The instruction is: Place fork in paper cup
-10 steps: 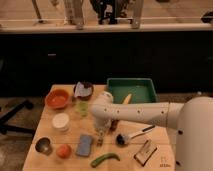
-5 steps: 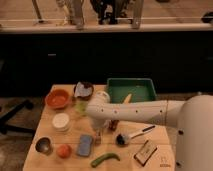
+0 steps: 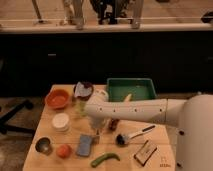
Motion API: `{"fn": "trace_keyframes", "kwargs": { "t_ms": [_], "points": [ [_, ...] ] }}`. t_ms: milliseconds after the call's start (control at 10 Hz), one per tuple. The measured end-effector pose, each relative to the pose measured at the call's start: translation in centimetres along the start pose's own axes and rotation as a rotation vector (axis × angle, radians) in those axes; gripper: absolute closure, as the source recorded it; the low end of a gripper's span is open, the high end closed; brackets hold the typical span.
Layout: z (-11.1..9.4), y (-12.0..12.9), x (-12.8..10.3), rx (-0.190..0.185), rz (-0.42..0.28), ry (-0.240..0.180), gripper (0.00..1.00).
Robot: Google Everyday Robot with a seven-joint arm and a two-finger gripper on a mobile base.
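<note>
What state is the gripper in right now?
Gripper: closed, low over the table, right by the blue sponge; whether it holds anything cannot be told.

We see the arm [image 3: 130, 109] has swung a little left over the counter [image 3: 122, 152] and drawn back from its near edge. The claw [image 3: 95, 129] now hangs just behind the blue sponge [image 3: 85, 145], slightly nearer the paper cup [image 3: 61, 121].

Dim and warm-toned overall. Brightest on the white arm and the table, dark across the middle band. Evenly lit on the table [image 3: 112, 145] at lower centre, with soft shadows. Slightly glossy on the white arm [image 3: 135, 109]. Shadowed at the gripper [image 3: 95, 128], low centre-left under the arm. Soft-focused throughout.
</note>
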Motion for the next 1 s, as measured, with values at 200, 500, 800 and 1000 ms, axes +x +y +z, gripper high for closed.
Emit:
{"fn": "trace_keyframes", "kwargs": {
  "t_ms": [200,500,800,1000],
  "points": [
    [-0.7,-0.9,0.1,0.003,-0.019,0.007,1.0],
    [-2.4,-2.4,0.1,0.013,-0.049,0.03,1.0],
    [-4.7,-5.2,-0.1,0.035,-0.094,0.058,1.0],
    [-6.2,-7.5,-0.5,0.033,-0.137,0.056,1.0]
  ]
}}
